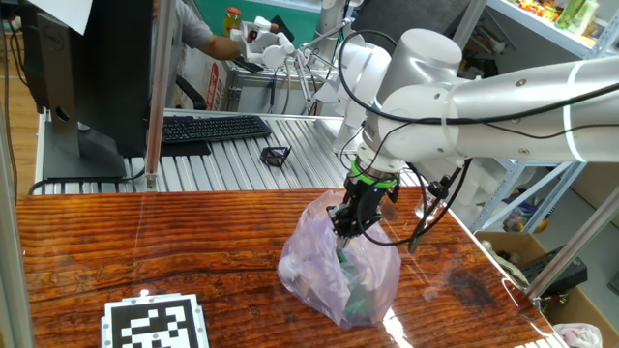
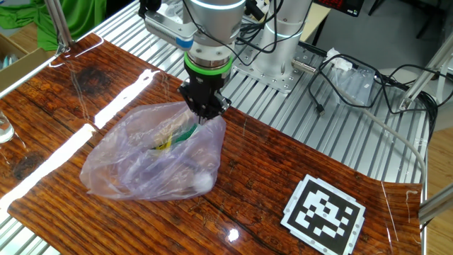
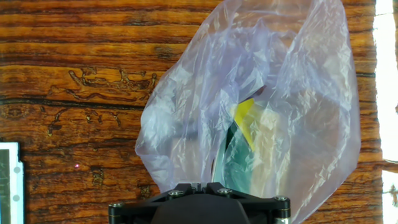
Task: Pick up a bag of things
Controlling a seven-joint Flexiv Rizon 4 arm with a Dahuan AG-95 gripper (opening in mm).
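Observation:
The bag of things is a crinkly pale pink-lilac plastic bag lying on the wooden table. Green, yellow and white items show through it. It also shows in the other fixed view and takes up about half of the hand view. My gripper stands straight above the bag's gathered top, with its black fingers closed together on the plastic. In the hand view the jaws sit tight together at the bag's edge. The bag's body rests on the table.
A black-and-white marker card lies at the table's near corner, also in the other fixed view. A keyboard, a monitor and a small black clip sit on the metal bench behind. Cables lie beside the arm's base.

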